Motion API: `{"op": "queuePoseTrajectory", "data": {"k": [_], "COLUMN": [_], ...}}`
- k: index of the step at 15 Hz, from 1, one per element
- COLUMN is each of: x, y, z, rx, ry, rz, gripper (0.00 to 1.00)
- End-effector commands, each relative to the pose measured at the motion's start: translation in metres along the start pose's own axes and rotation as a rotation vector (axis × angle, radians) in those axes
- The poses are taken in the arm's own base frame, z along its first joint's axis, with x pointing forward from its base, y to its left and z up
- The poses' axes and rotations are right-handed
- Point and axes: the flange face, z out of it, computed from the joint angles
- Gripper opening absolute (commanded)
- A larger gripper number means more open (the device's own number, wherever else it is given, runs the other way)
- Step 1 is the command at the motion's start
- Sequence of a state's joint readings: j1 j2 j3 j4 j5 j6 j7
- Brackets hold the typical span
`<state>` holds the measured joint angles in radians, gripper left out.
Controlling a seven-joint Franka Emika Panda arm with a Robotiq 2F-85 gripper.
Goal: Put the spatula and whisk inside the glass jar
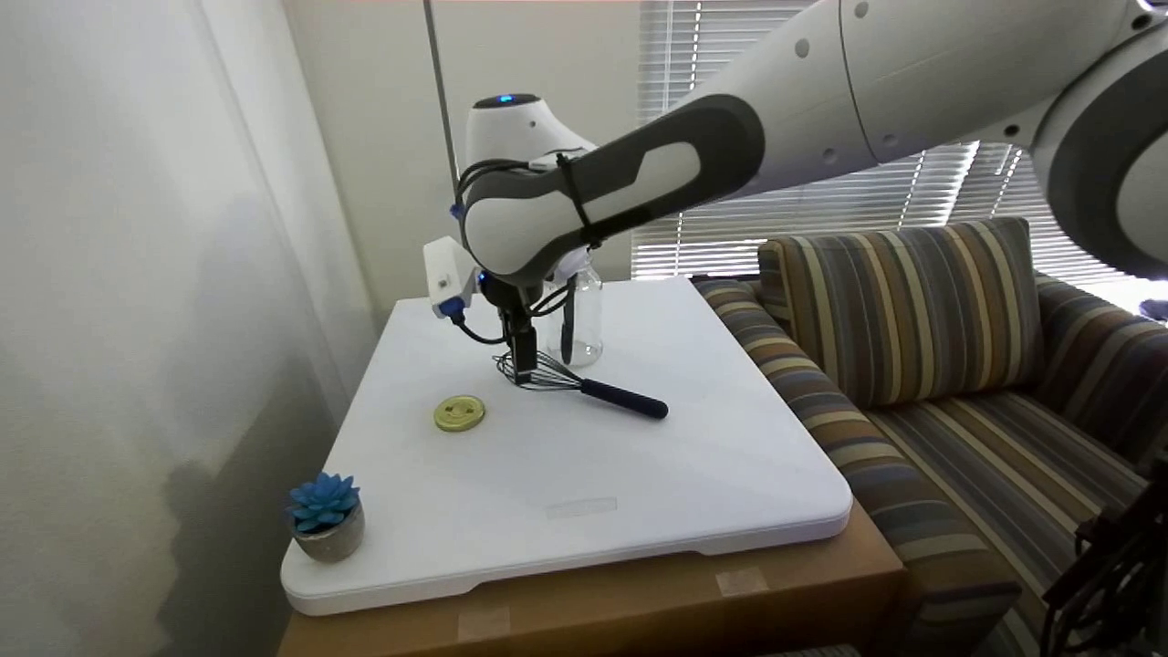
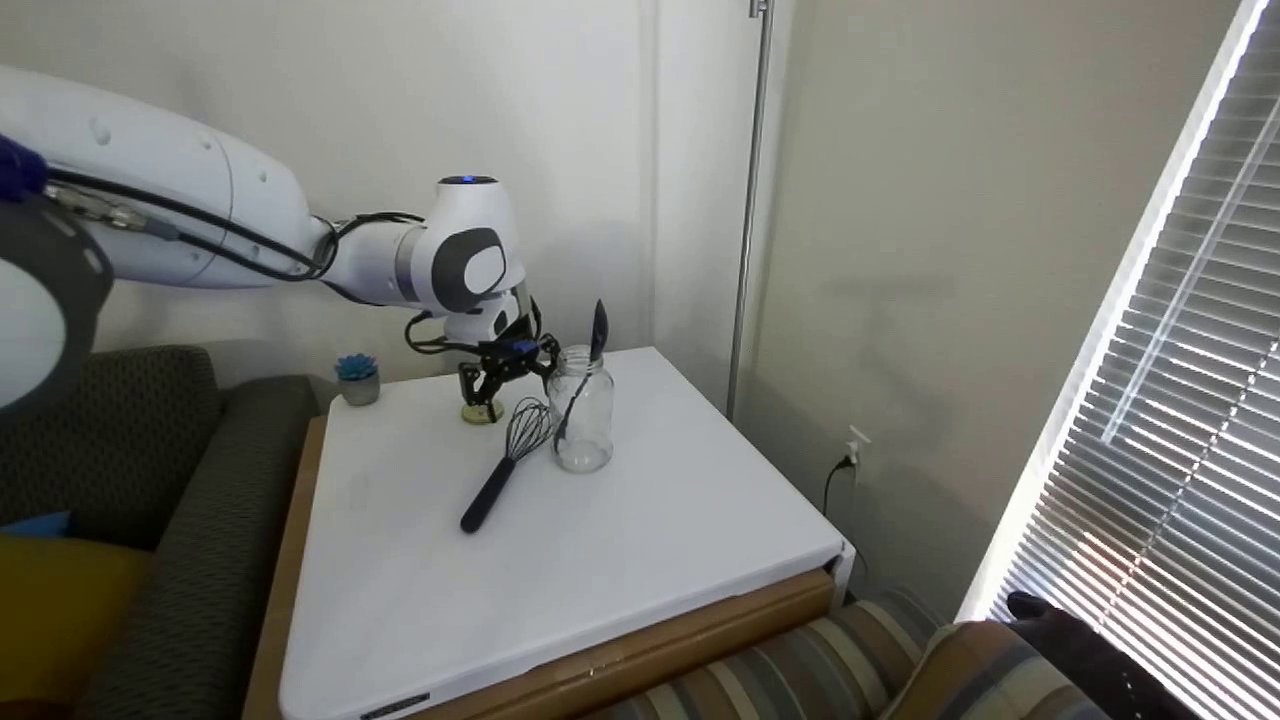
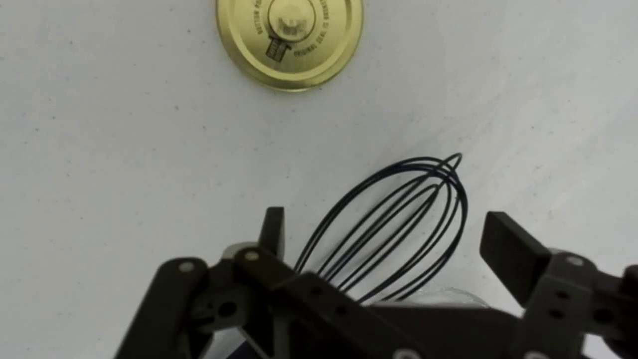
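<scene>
Claw [image 3: 391,239] released, jaws spread wide, and it hangs right over the whisk [image 2: 511,459]! Look at the wrist view: a finger on either side of the wire head, gaps showing between the wires and both fingertips. Those tips don't touch the desk [image 1: 693,474]; they're hanging clear above it. Down there the whisk lies on its side, outside the glass jar [image 2: 592,428], black handle running off toward the side where the striped armchair [image 1: 899,310] stands. And the jar itself? Upright, just beside the whisk's wires, and it has the spatula [image 2: 599,332] in it already, black and slanting, top end poking out above the mouth. Near the wire head, there's the gold lid [image 3: 290,42] lying flat, print ringing its centre. Out at the corner of the desk, a blue succulent [image 1: 324,502] sits in a small grey pot [image 1: 333,540]. Overhead, the white arm [image 1: 812,100] stretches across, slatted blinds [image 1: 675,55] behind it in an exterior view.
</scene>
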<state>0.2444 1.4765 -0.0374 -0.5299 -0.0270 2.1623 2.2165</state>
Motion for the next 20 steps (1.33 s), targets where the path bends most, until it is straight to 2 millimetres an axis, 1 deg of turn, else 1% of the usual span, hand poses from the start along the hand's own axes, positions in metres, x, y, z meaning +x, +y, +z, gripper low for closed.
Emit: {"op": "queuePoseTrajectory", "data": {"k": [1,2,3,8,9,12,13,14,17,20], "x": [0.005,0.005,0.005,0.004,0.003,0.001,0.0,-0.002,-0.008,-0.014], "y": [0.001,0.002,0.002,0.003,0.003,0.004,0.005,0.005,0.006,0.005], "z": [0.007,0.008,0.008,0.008,0.008,0.008,0.007,0.006,0.0,-0.011], "rx": [-0.04,-0.043,-0.043,-0.04,-0.04,-0.035,-0.032,-0.028,-0.021,-0.012], "ry": [-0.023,-0.024,-0.024,-0.024,-0.024,-0.026,-0.027,-0.028,-0.027,-0.029], "rz": [-0.01,-0.01,-0.01,-0.01,-0.011,-0.013,-0.014,-0.016,-0.033,-0.033], "gripper": [0.74,0.74,0.72,0.35,0.3,0.08,0.02,0.0,0.0,0.01]}}
